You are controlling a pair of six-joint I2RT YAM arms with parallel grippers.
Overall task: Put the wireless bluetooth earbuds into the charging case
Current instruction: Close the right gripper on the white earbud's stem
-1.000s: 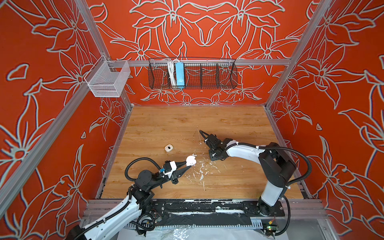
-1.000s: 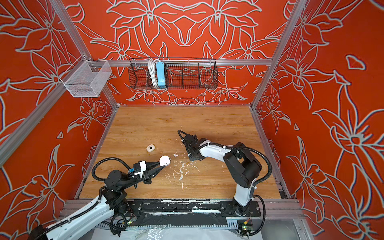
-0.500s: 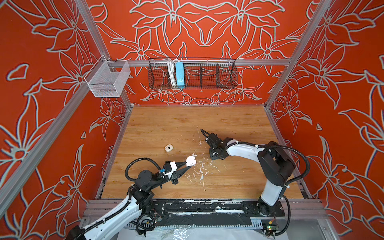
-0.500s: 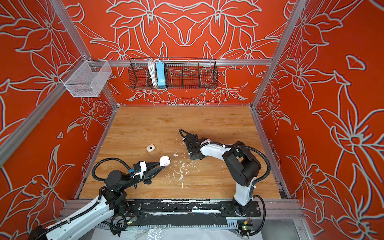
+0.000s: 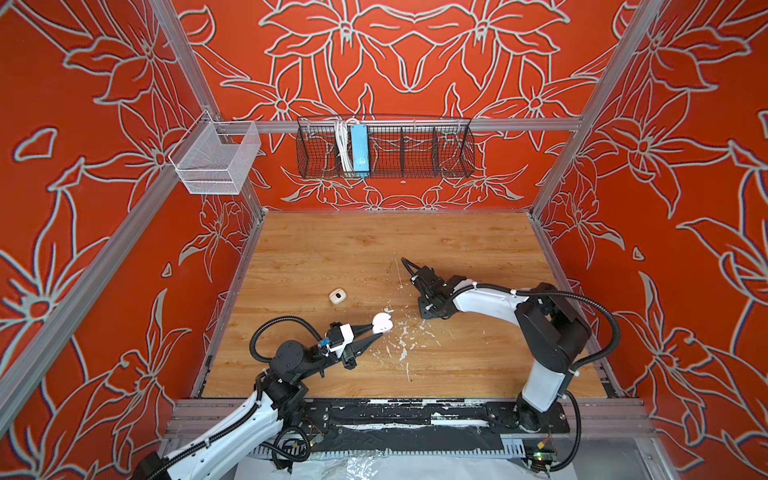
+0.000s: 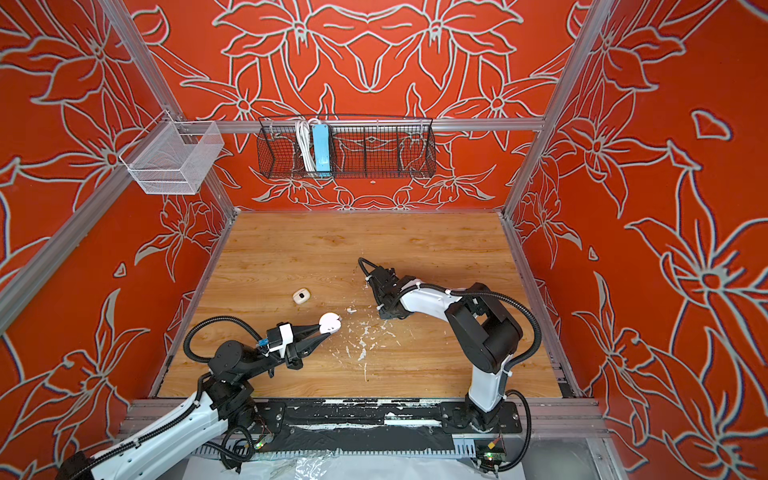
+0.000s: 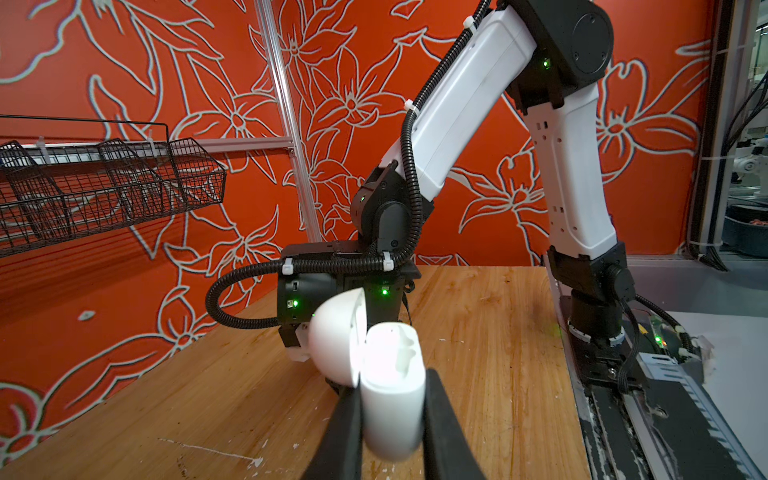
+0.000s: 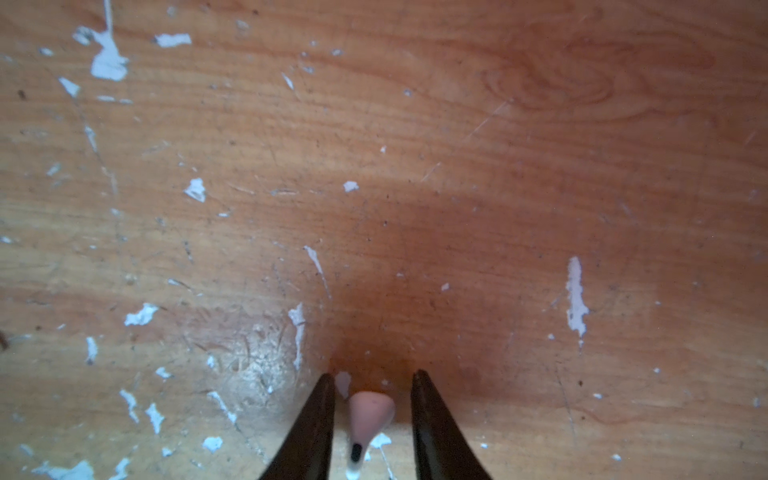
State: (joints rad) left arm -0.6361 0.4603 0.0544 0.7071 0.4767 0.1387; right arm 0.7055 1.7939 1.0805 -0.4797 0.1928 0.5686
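My left gripper (image 7: pixel 392 386) is shut on the white charging case (image 7: pixel 390 399) and holds it just above the table with its lid (image 7: pixel 336 336) swung open; both top views show the case (image 5: pixel 381 322) (image 6: pixel 330 322) at the gripper's tip. My right gripper (image 8: pixel 372 376) points straight down at the table, its jaws open on either side of one small white earbud (image 8: pixel 370 411), with a gap on each side. In both top views that earbud is hidden under the right wrist (image 5: pixel 430 291). A tiny white piece (image 5: pixel 388 309), apparently another earbud, lies just beyond the case.
A small beige case with a dark spot (image 5: pixel 337 296) lies on the wooden table (image 5: pixel 374 249) behind the left gripper. White paint flecks (image 5: pixel 403 353) are scattered between the arms. A black wire basket (image 5: pixel 384 147) hangs on the back wall and a white mesh basket (image 5: pixel 216 160) on the left wall.
The right gripper's jaws have narrowed around the earbud, and its wrist has shifted slightly. The left gripper and the case have stayed where they were.
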